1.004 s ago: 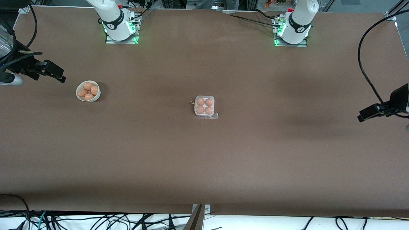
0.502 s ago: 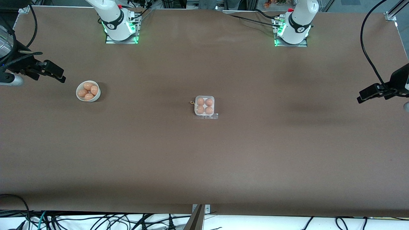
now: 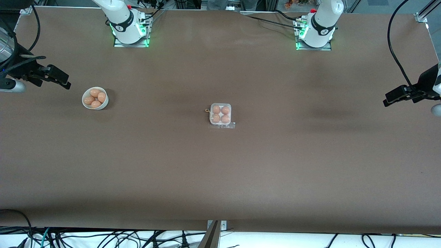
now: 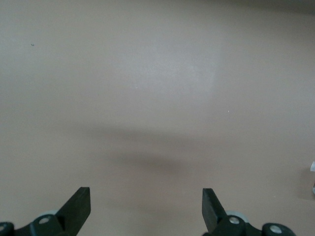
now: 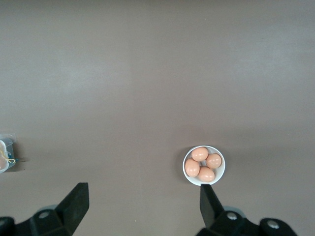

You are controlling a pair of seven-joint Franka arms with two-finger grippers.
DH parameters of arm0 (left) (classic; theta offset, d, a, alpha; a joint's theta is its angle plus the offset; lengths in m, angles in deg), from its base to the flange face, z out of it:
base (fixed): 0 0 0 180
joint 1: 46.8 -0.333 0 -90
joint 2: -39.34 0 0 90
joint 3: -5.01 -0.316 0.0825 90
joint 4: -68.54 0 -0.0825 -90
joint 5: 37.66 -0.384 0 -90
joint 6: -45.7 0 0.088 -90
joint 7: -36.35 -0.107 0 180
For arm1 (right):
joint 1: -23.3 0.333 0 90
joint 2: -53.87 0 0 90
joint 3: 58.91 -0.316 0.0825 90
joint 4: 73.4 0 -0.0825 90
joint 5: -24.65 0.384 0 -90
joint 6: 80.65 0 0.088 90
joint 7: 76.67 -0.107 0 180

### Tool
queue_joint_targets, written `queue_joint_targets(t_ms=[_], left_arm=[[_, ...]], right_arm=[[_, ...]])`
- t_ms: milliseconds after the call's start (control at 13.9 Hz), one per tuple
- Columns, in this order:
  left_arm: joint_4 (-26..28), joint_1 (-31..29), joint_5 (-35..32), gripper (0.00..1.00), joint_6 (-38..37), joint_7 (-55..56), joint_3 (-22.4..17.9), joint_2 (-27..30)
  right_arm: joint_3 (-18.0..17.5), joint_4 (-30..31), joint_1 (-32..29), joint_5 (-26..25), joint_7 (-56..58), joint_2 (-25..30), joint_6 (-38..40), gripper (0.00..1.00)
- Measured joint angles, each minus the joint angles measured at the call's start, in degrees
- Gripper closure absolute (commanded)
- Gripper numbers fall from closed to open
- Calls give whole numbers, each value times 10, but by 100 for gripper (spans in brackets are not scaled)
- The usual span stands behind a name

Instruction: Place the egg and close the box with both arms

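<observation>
Box (image 3: pixel 220 114) mid-table, lid down, four eggs inside. Left gripper (image 4: pixel 146 209), right gripper (image 5: pixel 142 206) both spread, empty, aloft at table ends.

Box (image 3: pixel 220 114): small square clear-plastic carton, lying flat mid-worktop, lid appearing down, all four cells holding brown eggs (image 3: pixel 220 114). Four more brown eggs sitting in white bowl (image 3: pixel 84 100) toward right arm's end, well apart from box.
</observation>
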Motion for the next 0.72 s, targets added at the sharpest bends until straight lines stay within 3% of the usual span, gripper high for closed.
queue_joint_targets(t_ms=[717], left_arm=[[0,0,0,0,-23,-2,2,2]], right_arm=[[0,0,0,0,0,0,0,0]])
